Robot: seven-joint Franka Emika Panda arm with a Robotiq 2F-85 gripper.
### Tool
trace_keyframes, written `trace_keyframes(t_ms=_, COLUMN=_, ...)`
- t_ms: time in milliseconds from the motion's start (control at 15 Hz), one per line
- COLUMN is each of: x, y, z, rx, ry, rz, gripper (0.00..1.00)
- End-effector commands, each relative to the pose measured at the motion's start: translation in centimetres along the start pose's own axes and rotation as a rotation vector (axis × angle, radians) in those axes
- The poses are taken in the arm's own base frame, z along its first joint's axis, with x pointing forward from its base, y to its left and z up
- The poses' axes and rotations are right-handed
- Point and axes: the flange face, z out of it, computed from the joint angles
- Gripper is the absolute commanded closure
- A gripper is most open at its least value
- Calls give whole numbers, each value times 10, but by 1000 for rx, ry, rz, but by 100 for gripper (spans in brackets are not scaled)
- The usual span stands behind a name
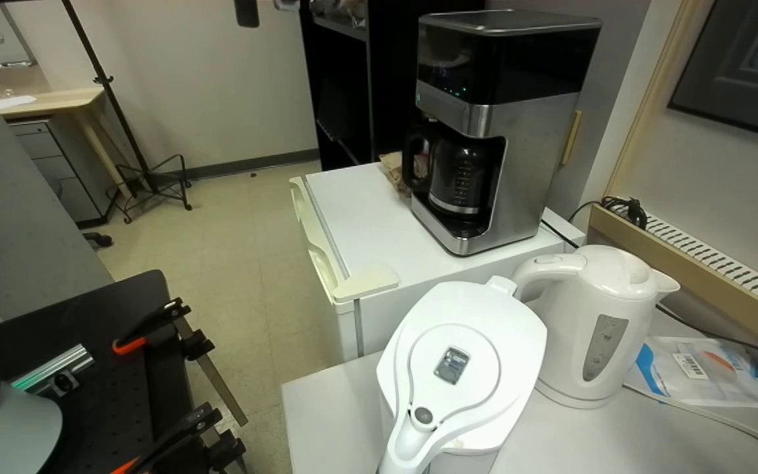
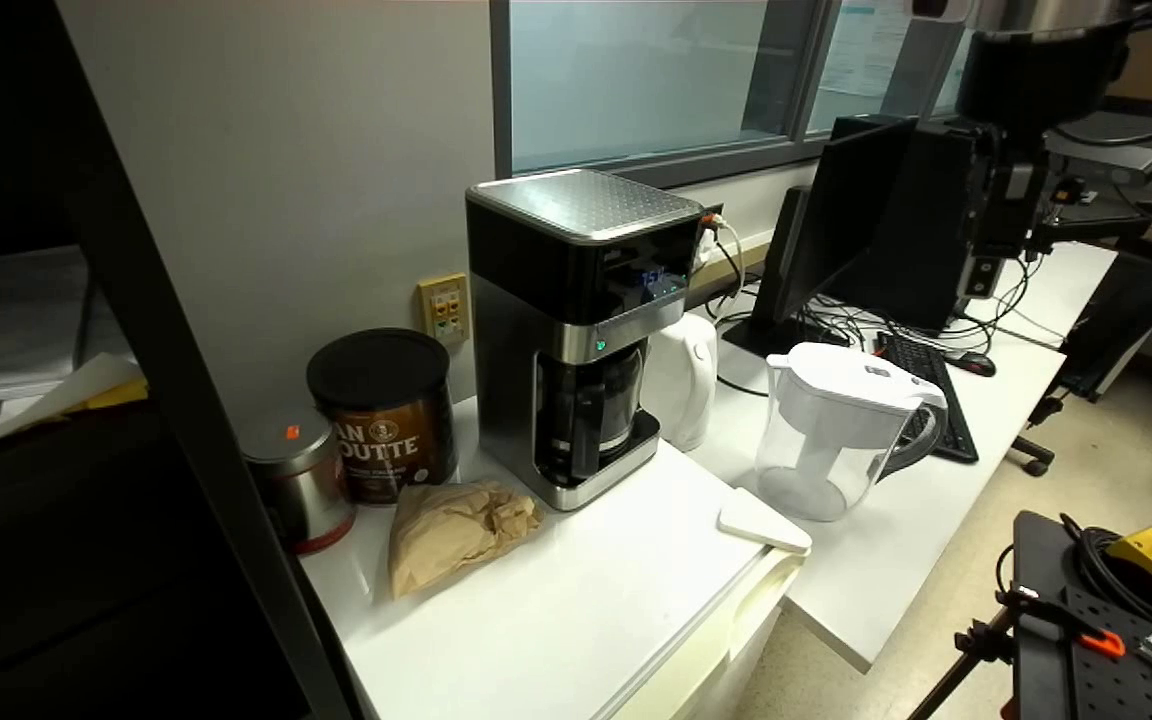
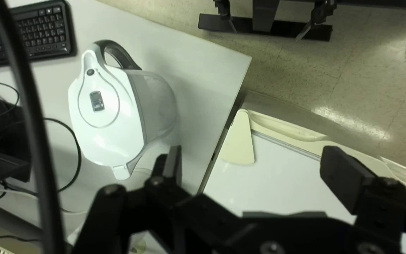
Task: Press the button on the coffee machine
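The coffee machine (image 1: 537, 151) is a tall black and silver box with a dark glass carafe (image 1: 461, 178). It stands upright on a white fridge top, and also shows in an exterior view (image 2: 506, 350). A small green-lit button (image 2: 600, 345) is on its silver front strip, below a lit display (image 2: 652, 277). My gripper (image 2: 984, 262) hangs in the air at the upper right of that view, well apart from the machine. In the wrist view my gripper (image 3: 254, 155) is open with nothing between its fingers. The machine is out of the wrist view.
A white water-filter jug (image 1: 464, 368) and white kettle (image 1: 606, 329) stand on the desk beside the fridge top (image 2: 576, 610). A brown paper bag (image 2: 456, 530), coffee can (image 2: 386, 420) and metal tin (image 2: 296, 480) sit by the machine. A monitor (image 2: 846, 220) stands behind the jug.
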Motion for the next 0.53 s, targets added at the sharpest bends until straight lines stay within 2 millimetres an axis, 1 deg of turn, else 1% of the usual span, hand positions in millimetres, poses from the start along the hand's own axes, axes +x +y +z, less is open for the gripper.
trace_keyframes(t_ms=0, x=11, y=-8, z=16, rx=-23, ry=103, rz=-60, gripper=34)
trace_keyframes(t_ms=67, x=15, y=-9, z=20, rx=-20, ry=137, rz=-69, gripper=40)
trace_keyframes(t_ms=133, x=20, y=-10, z=25, rx=-16, ry=179, rz=-79, gripper=49)
trace_keyframes(t_ms=267, x=29, y=-13, z=35, rx=-8, ry=258, rz=-85, gripper=62)
trace_keyframes(t_ms=467, x=44, y=-16, z=46, rx=3, ry=382, rz=-78, gripper=87)
